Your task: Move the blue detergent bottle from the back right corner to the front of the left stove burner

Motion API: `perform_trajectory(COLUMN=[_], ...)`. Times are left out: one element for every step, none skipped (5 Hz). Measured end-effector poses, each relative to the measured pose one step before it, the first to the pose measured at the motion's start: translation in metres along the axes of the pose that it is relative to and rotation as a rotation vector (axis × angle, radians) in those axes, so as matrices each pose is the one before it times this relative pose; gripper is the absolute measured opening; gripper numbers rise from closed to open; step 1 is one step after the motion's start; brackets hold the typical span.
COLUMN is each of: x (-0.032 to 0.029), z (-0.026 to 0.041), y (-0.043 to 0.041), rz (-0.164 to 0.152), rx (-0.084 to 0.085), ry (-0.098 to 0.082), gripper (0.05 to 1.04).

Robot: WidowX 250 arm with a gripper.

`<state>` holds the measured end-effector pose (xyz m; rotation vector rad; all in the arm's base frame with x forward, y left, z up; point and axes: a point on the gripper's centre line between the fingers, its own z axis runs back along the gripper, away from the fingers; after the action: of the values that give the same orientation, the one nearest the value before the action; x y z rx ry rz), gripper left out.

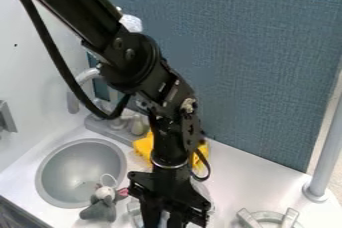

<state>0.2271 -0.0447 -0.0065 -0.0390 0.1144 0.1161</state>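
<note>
The black two-finger gripper [164, 220], its opening and hold impossible to tell, could, swinging sideways, knock the grey plush mouse [99, 210] beside it into the round grey sink [75, 168].

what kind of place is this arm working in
It looks like a toy kitchen set up for a robot, perhaps in a lab or office: a small round sink with a grey tap, a stuffed mouse at its rim, and a blue partition behind.
</note>
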Motion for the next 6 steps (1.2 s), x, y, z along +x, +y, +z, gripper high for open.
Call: perform_trajectory(x=[-0.00299,-0.00475,-0.00275,-0.00519,-0.00061,0.01518], z=[-0.00315,-0.00078,0.01056,0.01270,0.03609,0.01885], y=[0.00248,0.00399,0.00211,0.00348,0.01140,0.01040], rz=[0.0256,0.0299,0.0264,0.0359,0.0541,0.0510], rx=[-0.0103,0.0135,0.0098,0.0166,-0.0446,-0.0173], ry=[0.0090,0.0233,-0.0087,0.0030,-0.0494,-0.0337], gripper=[0.797,1.006,1.005,1.001,1.001,1.001])
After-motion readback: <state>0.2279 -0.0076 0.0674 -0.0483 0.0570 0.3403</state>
